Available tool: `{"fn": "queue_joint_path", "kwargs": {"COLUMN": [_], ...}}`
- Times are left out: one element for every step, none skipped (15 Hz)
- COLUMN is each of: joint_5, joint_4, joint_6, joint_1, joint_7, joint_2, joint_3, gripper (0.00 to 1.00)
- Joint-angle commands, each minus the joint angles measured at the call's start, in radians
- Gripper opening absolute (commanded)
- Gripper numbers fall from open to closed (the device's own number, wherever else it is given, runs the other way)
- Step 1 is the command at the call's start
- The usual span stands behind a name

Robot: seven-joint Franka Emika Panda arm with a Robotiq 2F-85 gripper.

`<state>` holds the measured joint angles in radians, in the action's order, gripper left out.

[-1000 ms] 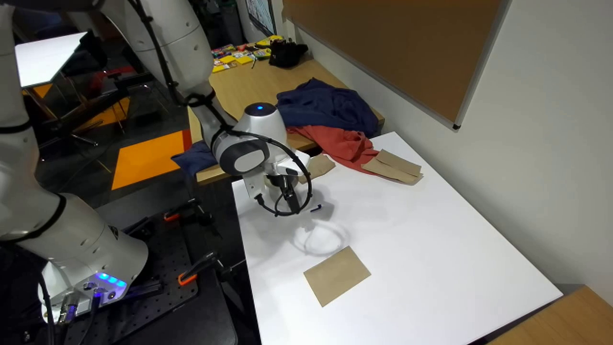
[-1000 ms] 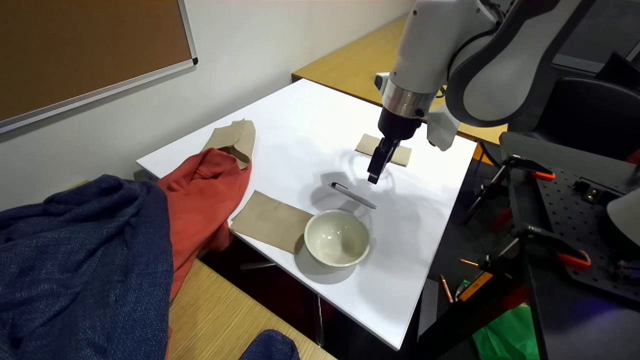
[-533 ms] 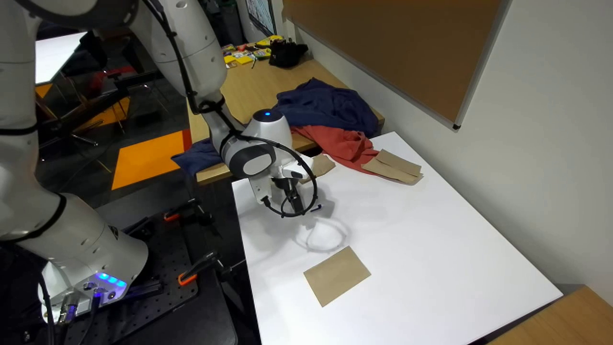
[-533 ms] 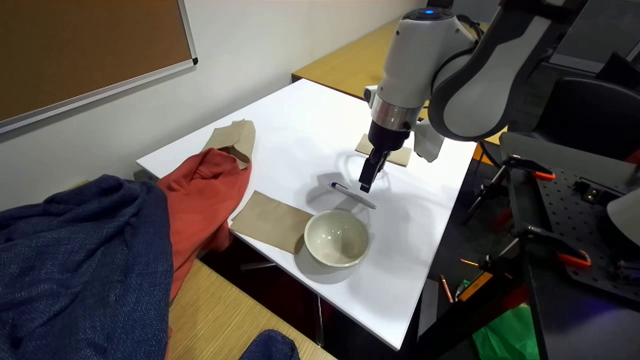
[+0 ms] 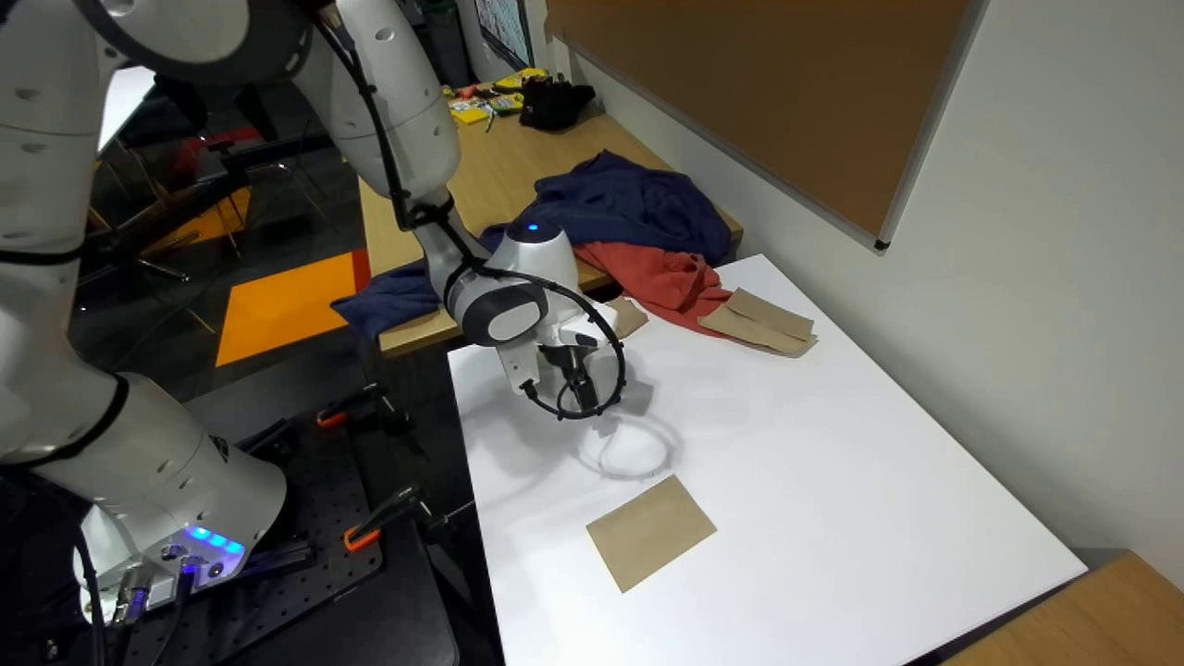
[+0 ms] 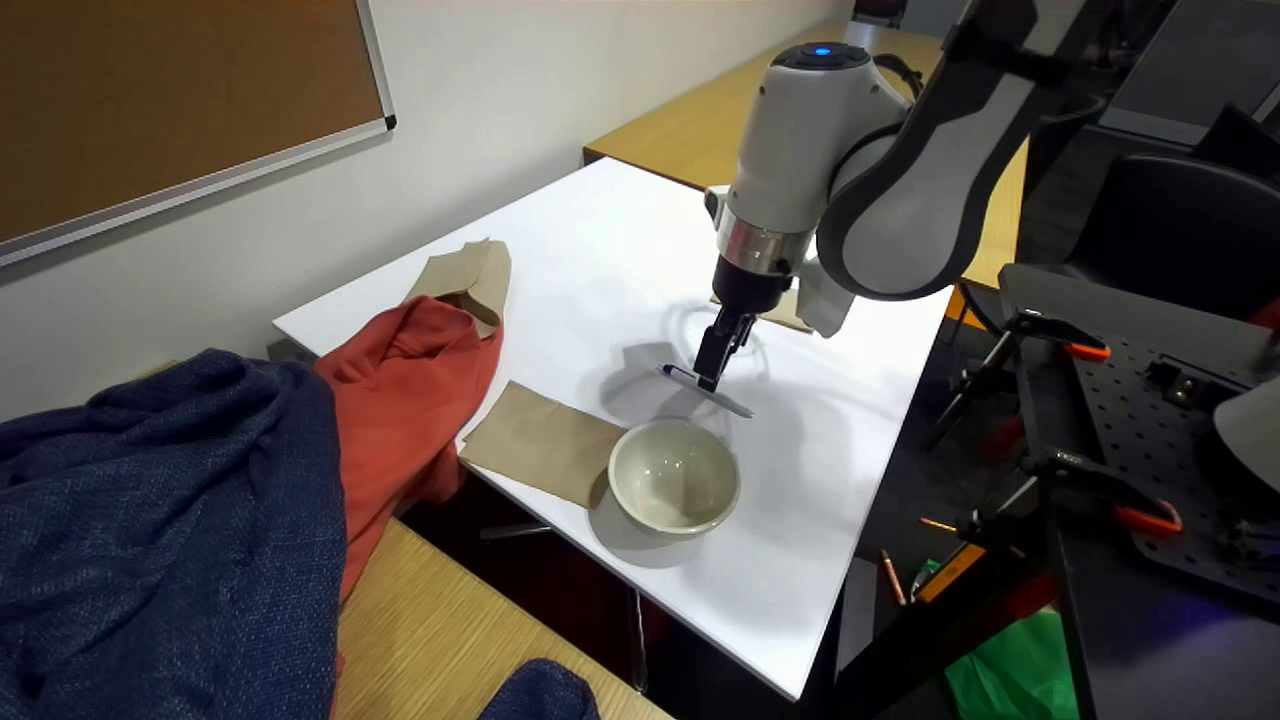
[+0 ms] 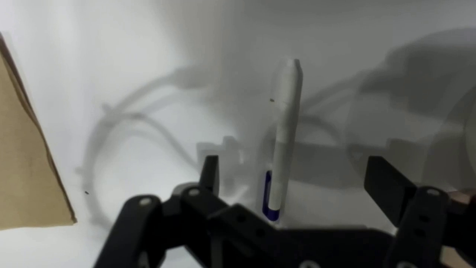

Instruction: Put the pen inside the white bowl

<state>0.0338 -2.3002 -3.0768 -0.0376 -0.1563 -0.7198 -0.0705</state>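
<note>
White tabletop point(image 6: 590, 265): one pen point(image 7: 285, 137); one bowl point(image 6: 672, 482); one gripper point(image 7: 292, 169) above pen, jaws parted

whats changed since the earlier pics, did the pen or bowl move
The hand moved toward the pen: leftward and slightly down in an exterior view. Now it is open, with the pen showing between its jaws in the wrist view. Nothing was taken hold of or let go. The pen and bowl stayed put.
</note>
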Motion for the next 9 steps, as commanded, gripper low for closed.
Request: {"fn": "queue_joint_path", "kwargs": {"joint_5": [-0.032, -0.035, -0.038, -0.04, -0.042, -0.043, -0.045, -0.046, -0.046], "joint_4": [0.052, 0.063, 0.075, 0.084, 0.095, 0.104, 0.112, 0.12, 0.126], "joint_6": [0.007, 0.009, 0.01, 0.012, 0.015, 0.017, 0.018, 0.019, 0.02], "joint_1": [-0.023, -0.023, -0.02, -0.019, -0.019, -0.018, -0.018, -0.018, -0.019], "joint_7": [0.01, 0.009, 0.009, 0.009, 0.009, 0.01, 0.009, 0.009, 0.009], "joint_2": [-0.046, -0.058, -0.07, -0.08, -0.092, -0.101, -0.111, -0.12, -0.127], "joint_3": [-0.019, -0.02, -0.02, -0.021, -0.022, -0.022, -0.023, -0.024, -0.024], "gripper": [1.0, 1.0, 1.0, 1.0, 1.0, 1.0, 1.0, 1.0, 1.0]}}
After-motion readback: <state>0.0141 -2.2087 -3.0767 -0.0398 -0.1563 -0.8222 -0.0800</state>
